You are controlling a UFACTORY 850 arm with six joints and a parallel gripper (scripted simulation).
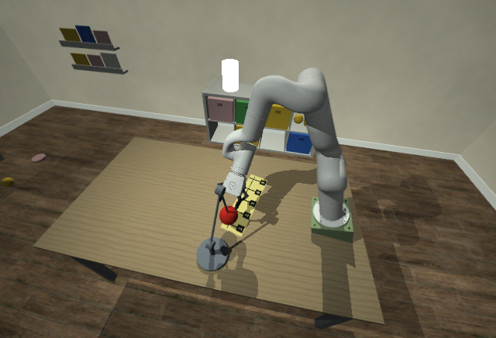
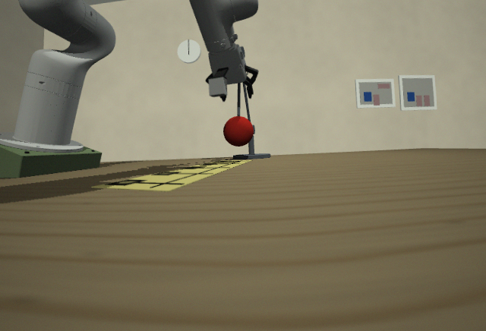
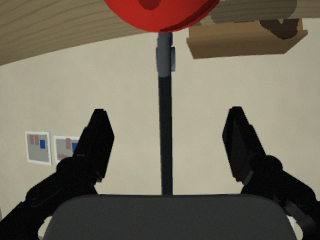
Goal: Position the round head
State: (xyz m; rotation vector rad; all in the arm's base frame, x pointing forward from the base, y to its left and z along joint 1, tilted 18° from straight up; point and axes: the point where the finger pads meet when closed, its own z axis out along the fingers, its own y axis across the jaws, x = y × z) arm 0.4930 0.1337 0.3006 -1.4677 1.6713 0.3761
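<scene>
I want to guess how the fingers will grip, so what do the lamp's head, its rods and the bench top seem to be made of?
Head: glossy red, probably plastic or painted metal; a soft highlight shows on its curve.
Rods: thin, dull grey, metal-looking, with no shine.
Bench top: light wood by its grain lines, matte.
The open gripper straddles a rod without touching it.

home room, cubby shelf [image 1: 204, 115], wall pictures [image 2: 375, 92]

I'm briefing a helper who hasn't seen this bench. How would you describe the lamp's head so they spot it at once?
Start at the wooden bench and find the yellow strip with black lines near the arm. Beside its near end stands a grey lamp on a round foot. The head is the red ball hanging above the strip from a thin rod, just below the open tool; nothing else there is red.
</scene>
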